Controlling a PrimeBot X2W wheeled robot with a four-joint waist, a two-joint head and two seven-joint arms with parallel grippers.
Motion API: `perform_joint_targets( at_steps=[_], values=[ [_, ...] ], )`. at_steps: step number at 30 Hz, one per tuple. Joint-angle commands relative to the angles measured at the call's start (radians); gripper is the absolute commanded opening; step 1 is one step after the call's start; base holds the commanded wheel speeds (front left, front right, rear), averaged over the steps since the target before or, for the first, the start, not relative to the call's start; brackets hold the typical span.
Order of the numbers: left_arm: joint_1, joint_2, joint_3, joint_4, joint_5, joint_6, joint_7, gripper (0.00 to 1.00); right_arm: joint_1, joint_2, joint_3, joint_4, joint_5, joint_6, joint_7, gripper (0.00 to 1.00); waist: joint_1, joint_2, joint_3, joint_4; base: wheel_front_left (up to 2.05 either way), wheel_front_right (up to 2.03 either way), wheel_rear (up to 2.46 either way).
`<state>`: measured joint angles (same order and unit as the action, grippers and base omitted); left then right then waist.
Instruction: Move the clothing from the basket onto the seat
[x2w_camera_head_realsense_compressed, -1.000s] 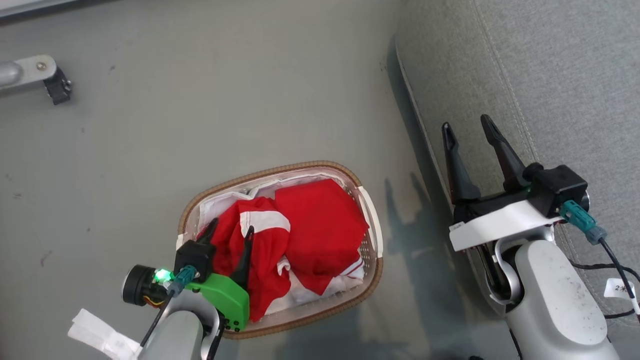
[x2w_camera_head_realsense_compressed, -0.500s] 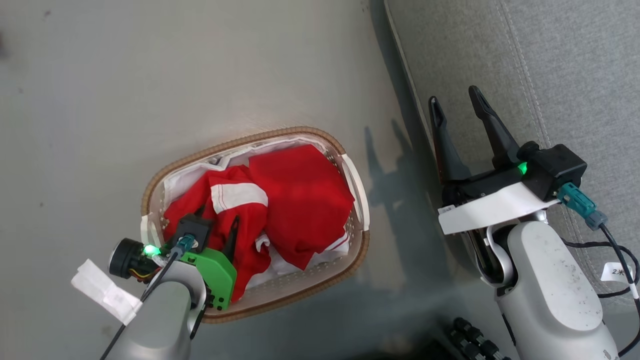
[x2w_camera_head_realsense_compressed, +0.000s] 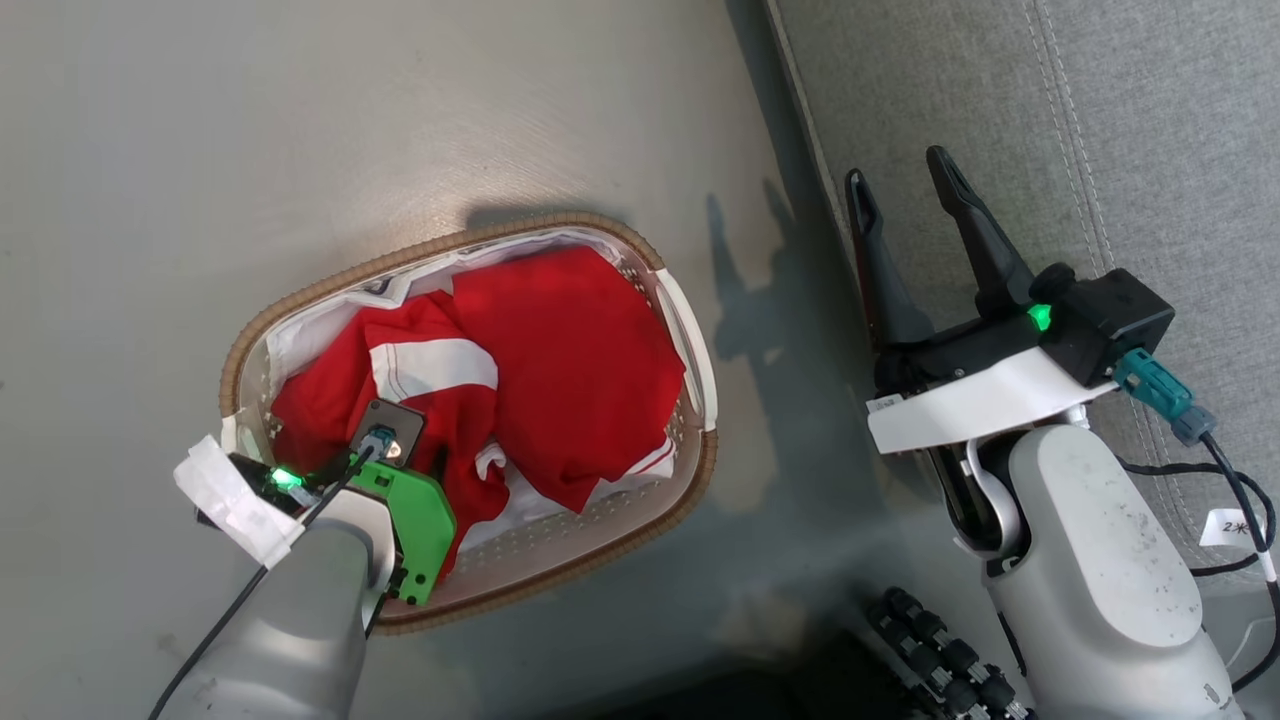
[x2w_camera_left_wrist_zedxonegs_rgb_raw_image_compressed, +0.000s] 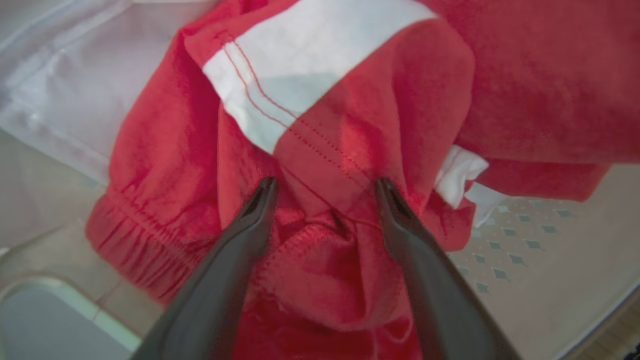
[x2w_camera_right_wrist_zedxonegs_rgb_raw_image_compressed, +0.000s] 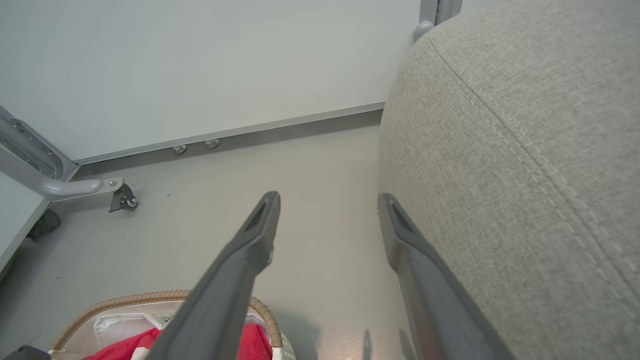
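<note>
- Grasp step: open left gripper (x2w_camera_left_wrist_zedxonegs_rgb_raw_image_compressed: 325, 186) straddles a fold of soft red, white-striped clothing (x2w_camera_head_realsense_compressed: 570, 350) in the oval white, brown-rimmed basket (x2w_camera_head_realsense_compressed: 232, 365).
- Next, I'd say: pinch, lift, carry right onto the grey upholstered seat (x2w_camera_head_realsense_compressed: 1150, 120).
- Right gripper (x2w_camera_head_realsense_compressed: 893, 168) hangs open, empty.

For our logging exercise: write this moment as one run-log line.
left gripper: open, straddling clothing in basket | right gripper: open, empty, near seat edge | grasp: not yet closed

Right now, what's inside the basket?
Red clothing with white stripes fills the basket, over a white liner. The open fingers of the left gripper straddle a fold. Anything beneath the clothing is covered.
</note>
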<state>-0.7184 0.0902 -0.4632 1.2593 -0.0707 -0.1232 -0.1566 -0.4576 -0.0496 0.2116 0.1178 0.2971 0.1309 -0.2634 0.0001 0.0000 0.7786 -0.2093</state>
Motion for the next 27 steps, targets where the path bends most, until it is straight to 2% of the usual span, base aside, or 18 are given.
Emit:
perform_joint_targets(
  at_steps=[1, 23, 24, 26, 27],
  values=[
    [-0.023, 0.005, 0.000, 0.005, -0.011, 0.006, 0.010, 1.00, -0.008, -0.002, 0.000, -0.005, 0.004, 0.000, -0.002, 1.00, -0.0001, 0.0000, 0.013, -0.009, 0.00, 0.00, 0.00],
    [-0.101, 0.021, -0.054, 0.030, -0.015, 0.003, 0.084, 1.00, -0.035, -0.003, 0.000, -0.029, 0.009, 0.000, -0.002, 1.00, -0.0001, 0.0000, 0.105, -0.029, 0.00, 0.00, 0.00],
    [-0.103, 0.020, -0.057, 0.030, -0.016, 0.004, 0.084, 0.94, -0.036, -0.002, 0.000, -0.028, 0.008, 0.000, -0.002, 1.00, -0.0001, 0.0000, 0.108, -0.028, 0.00, 0.00, 0.00],
    [-0.106, 0.017, -0.059, 0.030, -0.023, 0.003, 0.081, 0.00, -0.035, -0.003, -0.001, -0.027, 0.004, 0.000, -0.002, 1.00, -0.0001, 0.0000, 0.110, -0.025, 0.00, 0.00, 0.00],
    [-0.105, 0.015, -0.059, 0.031, -0.025, 0.003, 0.079, 0.00, -0.034, -0.003, -0.002, -0.025, 0.003, 0.000, -0.002, 1.00, -0.0001, 0.0000, 0.108, -0.023, 0.00, 0.00, 0.00]
  ],
)
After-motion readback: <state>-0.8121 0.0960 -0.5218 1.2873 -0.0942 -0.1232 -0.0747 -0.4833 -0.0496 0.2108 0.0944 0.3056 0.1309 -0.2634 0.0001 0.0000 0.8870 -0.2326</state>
